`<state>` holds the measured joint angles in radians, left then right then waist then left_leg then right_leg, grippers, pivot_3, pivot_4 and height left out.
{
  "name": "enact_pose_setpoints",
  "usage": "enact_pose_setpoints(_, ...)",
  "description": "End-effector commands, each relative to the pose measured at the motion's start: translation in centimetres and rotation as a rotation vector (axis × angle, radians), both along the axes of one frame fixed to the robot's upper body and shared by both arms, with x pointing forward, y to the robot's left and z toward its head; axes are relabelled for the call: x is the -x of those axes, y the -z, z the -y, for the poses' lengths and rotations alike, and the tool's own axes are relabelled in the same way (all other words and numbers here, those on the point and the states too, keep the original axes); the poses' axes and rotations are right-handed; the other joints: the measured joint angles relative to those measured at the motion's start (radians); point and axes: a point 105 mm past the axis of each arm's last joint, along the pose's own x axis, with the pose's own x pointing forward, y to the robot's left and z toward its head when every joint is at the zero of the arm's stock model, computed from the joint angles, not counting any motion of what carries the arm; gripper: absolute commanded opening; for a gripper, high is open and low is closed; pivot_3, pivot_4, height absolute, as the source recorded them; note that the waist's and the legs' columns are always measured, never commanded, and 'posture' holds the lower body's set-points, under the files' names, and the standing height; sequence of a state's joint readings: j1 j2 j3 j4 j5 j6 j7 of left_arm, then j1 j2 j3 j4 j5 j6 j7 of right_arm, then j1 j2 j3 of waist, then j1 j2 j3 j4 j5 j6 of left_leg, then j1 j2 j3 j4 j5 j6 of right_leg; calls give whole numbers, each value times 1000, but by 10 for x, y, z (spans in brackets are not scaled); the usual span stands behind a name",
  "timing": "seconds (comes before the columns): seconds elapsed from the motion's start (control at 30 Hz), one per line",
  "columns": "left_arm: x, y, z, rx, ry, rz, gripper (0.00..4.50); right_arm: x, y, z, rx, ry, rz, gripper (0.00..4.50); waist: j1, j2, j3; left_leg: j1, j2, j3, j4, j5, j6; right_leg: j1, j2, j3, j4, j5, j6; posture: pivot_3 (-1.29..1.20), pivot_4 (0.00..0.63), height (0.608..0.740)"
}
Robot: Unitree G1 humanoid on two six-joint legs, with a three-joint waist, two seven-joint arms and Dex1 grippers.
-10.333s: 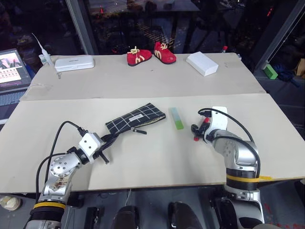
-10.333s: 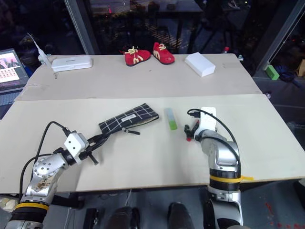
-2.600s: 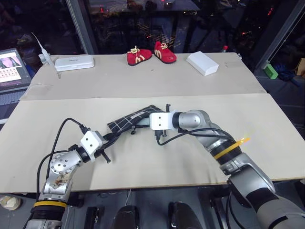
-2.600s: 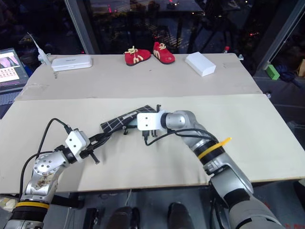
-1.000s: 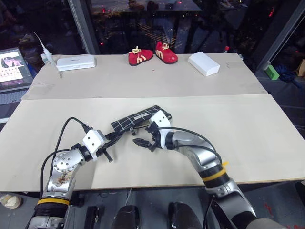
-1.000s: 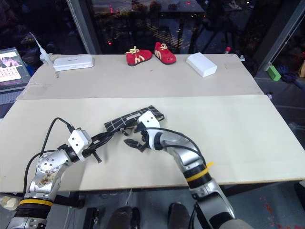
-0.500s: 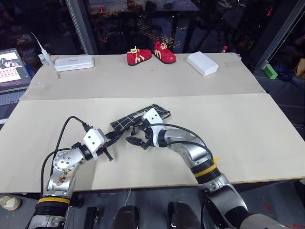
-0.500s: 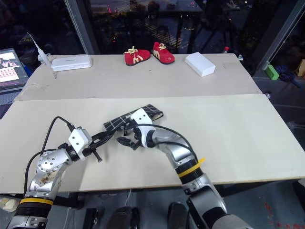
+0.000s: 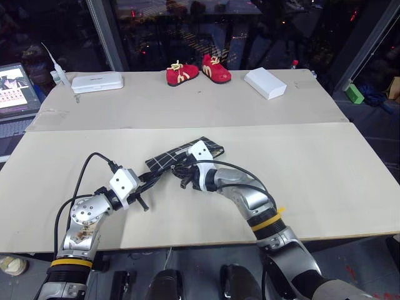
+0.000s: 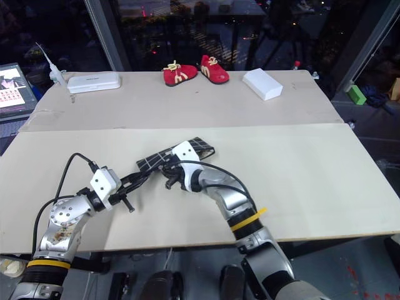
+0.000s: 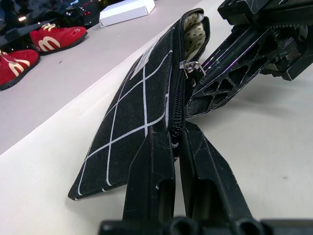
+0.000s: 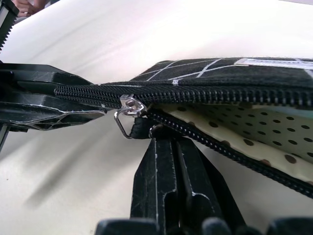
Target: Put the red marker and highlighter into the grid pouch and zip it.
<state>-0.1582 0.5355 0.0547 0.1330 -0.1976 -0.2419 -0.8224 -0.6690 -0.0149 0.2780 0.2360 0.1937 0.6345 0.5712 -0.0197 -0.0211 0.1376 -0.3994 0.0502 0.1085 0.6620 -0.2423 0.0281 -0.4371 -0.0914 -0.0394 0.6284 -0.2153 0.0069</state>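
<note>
- The grid pouch (image 9: 181, 155) lies on the table (image 9: 325, 169), lifted on edge between the two grippers, with its mouth part open and the dotted lining (image 12: 254, 142) showing.
- The left gripper (image 11: 172, 142) has its jaws pressed together on the pouch's closed corner, the zipper seam running straight out from between them.
- The right gripper (image 12: 146, 131) has its jaws closed on the black pull cord just under the metal zipper slider (image 12: 129, 104), which sits right at their tips.
- The pouch looks like thin, soft fabric: light, floppy and quick to buckle if pushed, so it probably needs tension from both ends.
- The best hold for zipping seems to be the one already taken: cord in one set of jaws, far corner anchored in the other.
- The cord is thin and could slip out; the pull should run along the teeth rather than lift away from them.
- I cannot tell whether the pens are inside; the open mouth shows only lining.
</note>
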Motion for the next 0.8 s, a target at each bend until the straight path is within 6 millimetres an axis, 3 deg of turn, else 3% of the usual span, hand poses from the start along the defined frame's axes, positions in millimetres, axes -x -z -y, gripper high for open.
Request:
enact_pose_setpoints(0.03,1,-7,2,7,5,38,0,-3,-18,7,-35,-6,66,43,0,0,0,0,0,0,0,0,0,0,0,0,0,0,0,0,150,740)
enact_pose_setpoints(0.2,2,-7,1,8,1,38,0,-4,-19,38,15,-24,66,43,1,0,0,0,0,0,0,0,0,0,0,0,0,0,0,0,150,740)
enact_pose_setpoints(0.3,2,-7,0,8,-4,40,0,-4,-23,83,113,-26,119,43,8,0,0,-1,0,-1,0,0,0,0,-1,-1,-1,0,0,0,150,740)
enact_pose_setpoints(0.37,2,-7,0,8,-5,40,0,-8,-24,101,167,0,144,43,7,0,0,-1,-1,-1,0,0,1,0,-1,0,-2,0,0,0,150,740)
enact_pose_setpoints(0.47,1,-7,0,11,-8,39,0,-9,-26,114,184,7,140,43,-1,0,0,0,0,0,0,0,1,0,0,0,-1,0,0,0,150,740)
enact_pose_setpoints(0.6,1,-7,-1,13,-8,38,0,-5,-28,109,143,1,129,43,-10,0,0,1,1,0,-1,0,0,0,2,0,0,0,0,0,150,740)
enact_pose_setpoints(0.7,0,-8,0,15,-7,40,0,0,-28,94,116,-28,162,725,-10,0,0,1,1,0,-1,0,0,0,1,0,0,0,0,0,150,740)
enact_pose_setpoints(0.8,-1,-9,0,18,-9,45,0,3,-28,78,72,-44,111,1677,-1,0,0,0,0,0,-1,0,0,0,1,0,0,0,0,0,150,740)
